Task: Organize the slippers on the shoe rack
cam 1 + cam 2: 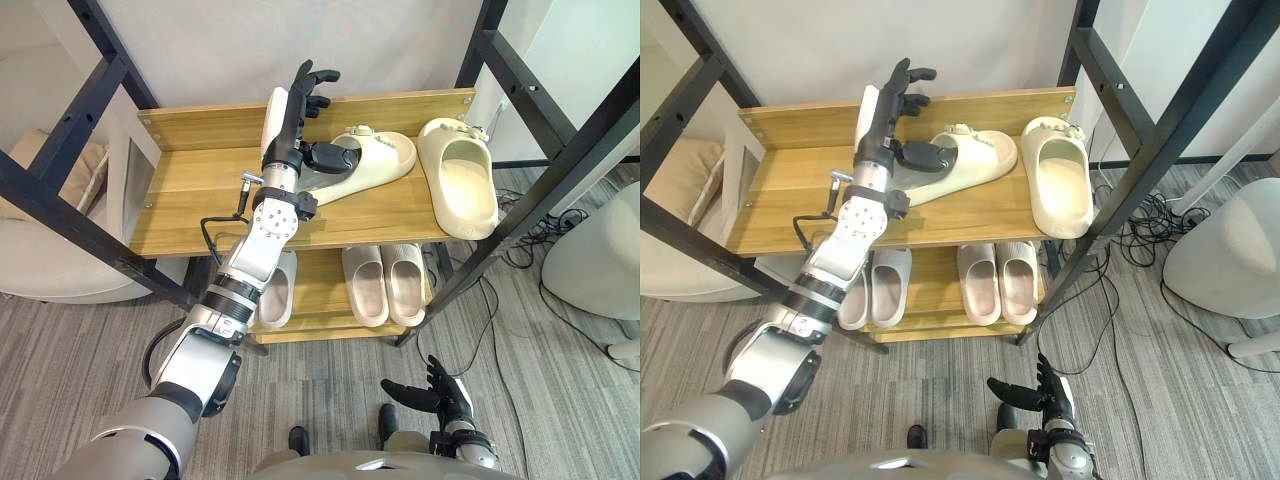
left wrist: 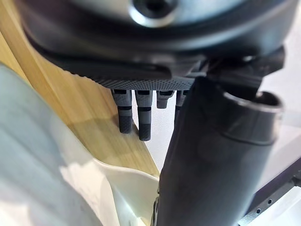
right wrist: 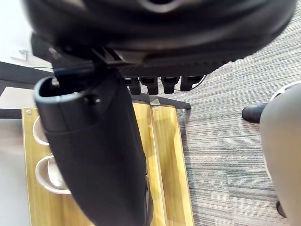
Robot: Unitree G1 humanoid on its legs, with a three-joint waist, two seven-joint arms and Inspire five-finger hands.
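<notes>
On the top shelf (image 1: 200, 195) of the wooden shoe rack a cream slipper (image 1: 375, 160) lies slanted, heel toward my left hand (image 1: 295, 105). That hand is nearly closed, its bent fingers (image 2: 136, 117) pointing up along the back board and its thumb (image 1: 335, 155) resting on the slipper's heel end (image 2: 47, 179). To the right lies a second cream slipper (image 1: 460, 185), its front end reaching over the shelf's front edge. My right hand (image 1: 440, 395) hangs low above the floor, open with relaxed fingers (image 3: 160, 84).
The lower shelf (image 1: 320, 295) holds a pale pair of slippers (image 1: 385, 283) and another pale slipper (image 1: 275, 290) to their left. Black frame bars (image 1: 540, 170) cross on both sides of the rack. A white seat (image 1: 595, 260) stands at the right, and cables lie on the carpet (image 1: 520, 240).
</notes>
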